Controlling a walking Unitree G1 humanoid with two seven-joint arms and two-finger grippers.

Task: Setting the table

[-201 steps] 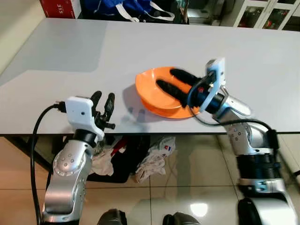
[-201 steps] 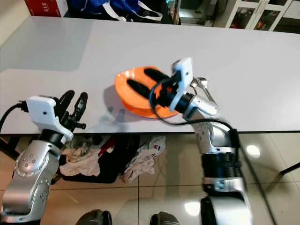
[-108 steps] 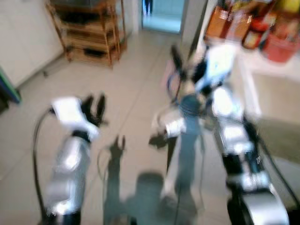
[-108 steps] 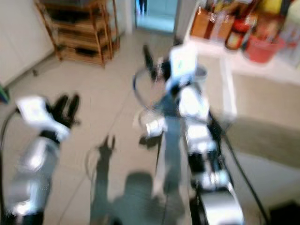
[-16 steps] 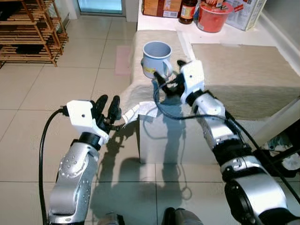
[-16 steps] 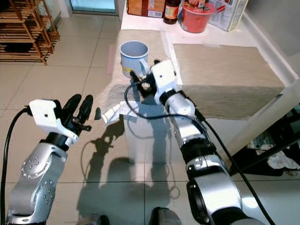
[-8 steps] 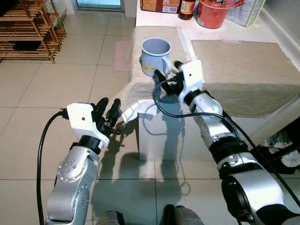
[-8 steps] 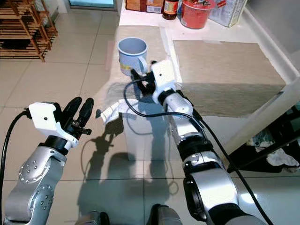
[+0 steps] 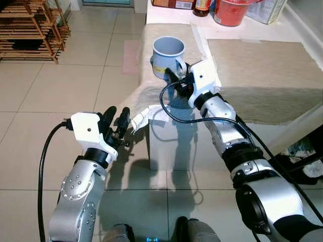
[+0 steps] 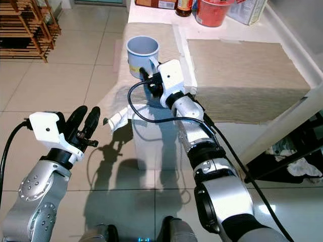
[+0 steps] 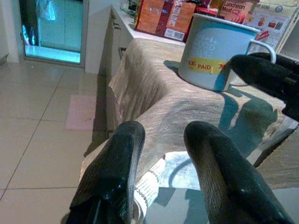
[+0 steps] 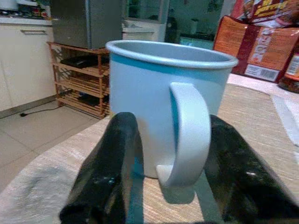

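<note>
A light blue mug (image 9: 168,54) stands upright on the beige cloth at the near corner of a counter (image 9: 252,70). My right gripper (image 9: 175,81) reaches in level with its handle (image 12: 189,135). In the right wrist view the gripper (image 12: 172,125) is open, one black finger on each side of the handle, with a gap on one side. My left gripper (image 9: 117,117) hovers open and holds nothing, over the floor left of the counter, short of the cloth's hanging edge (image 11: 154,112).
A red tub (image 9: 232,11), a bottle and boxes stand at the back of the counter. A second beige mat (image 9: 262,65) lies to the right. A wooden rack (image 9: 30,25) is at the far left. A white rag (image 9: 144,117) hangs at the counter corner.
Earlier my right gripper was open over an orange bowl at a grey table; I have since walked to this counter. Over the last second the right gripper moved in around the mug's handle.
</note>
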